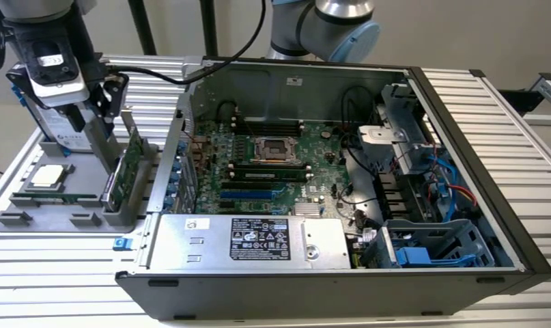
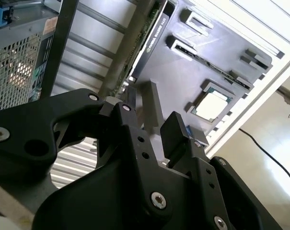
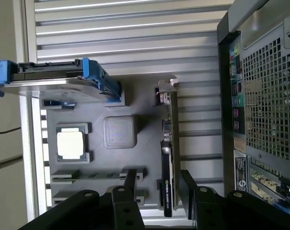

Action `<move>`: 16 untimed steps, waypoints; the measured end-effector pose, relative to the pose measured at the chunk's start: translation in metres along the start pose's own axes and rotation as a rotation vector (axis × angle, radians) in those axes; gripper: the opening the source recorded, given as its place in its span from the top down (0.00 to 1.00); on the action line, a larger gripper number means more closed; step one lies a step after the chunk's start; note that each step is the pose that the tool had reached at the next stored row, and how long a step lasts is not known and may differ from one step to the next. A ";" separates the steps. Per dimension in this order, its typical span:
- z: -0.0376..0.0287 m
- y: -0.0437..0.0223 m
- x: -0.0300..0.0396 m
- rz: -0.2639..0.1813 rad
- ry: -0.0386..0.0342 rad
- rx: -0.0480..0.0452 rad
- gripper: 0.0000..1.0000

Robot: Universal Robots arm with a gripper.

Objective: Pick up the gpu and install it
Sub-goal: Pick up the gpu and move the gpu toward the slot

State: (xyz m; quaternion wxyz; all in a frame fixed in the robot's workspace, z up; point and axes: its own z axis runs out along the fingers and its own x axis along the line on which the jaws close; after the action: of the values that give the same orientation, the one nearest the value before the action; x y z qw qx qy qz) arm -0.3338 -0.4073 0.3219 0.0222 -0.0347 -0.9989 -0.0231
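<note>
The gpu (image 1: 134,166) stands on edge in the grey holder tray (image 1: 38,222) at the exterior view's left, beside the open computer case (image 1: 348,171). In the first wrist view the gpu (image 3: 167,158) shows as a thin dark card with its silver bracket (image 3: 167,88) at one end. My gripper (image 1: 95,119) hangs above the tray, a little to the exterior view's left of the card and clear of it. It is open and holds nothing. In the first wrist view the gripper (image 3: 158,184) has its two black fingers on either side of the card's end. The gripper (image 2: 154,122) also appears in the second wrist view, with the gpu (image 2: 149,33) beyond it.
A silver hard drive with blue rails (image 3: 58,81) stands upright at the tray's far end. A processor chip (image 3: 70,144) and a grey block (image 3: 120,132) sit in tray pockets. Inside the case lie the motherboard (image 1: 266,171) and the power supply (image 1: 248,239). Ribbed metal table (image 1: 493,116) surrounds everything.
</note>
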 end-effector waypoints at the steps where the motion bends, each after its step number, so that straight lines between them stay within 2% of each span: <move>1: 0.0006 0.0000 0.0000 -0.003 -0.0039 -0.0002 0.00; 4: 0.0025 -0.0001 -0.0002 -0.014 -0.0190 -0.0009 0.00; 6: 0.0039 -0.0002 -0.0002 -0.025 -0.0253 -0.0009 0.00; 9: 0.0057 -0.0002 -0.0003 -0.054 -0.0259 0.0000 0.00; 14: 0.0077 -0.0003 -0.0003 -0.137 -0.0223 0.0027 0.00; 16: 0.0077 -0.0003 -0.0003 -0.138 -0.0222 0.0027 0.00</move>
State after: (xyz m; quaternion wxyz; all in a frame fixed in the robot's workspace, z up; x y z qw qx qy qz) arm -0.3338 -0.4073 0.3142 0.0095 0.0339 -0.9991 -0.0228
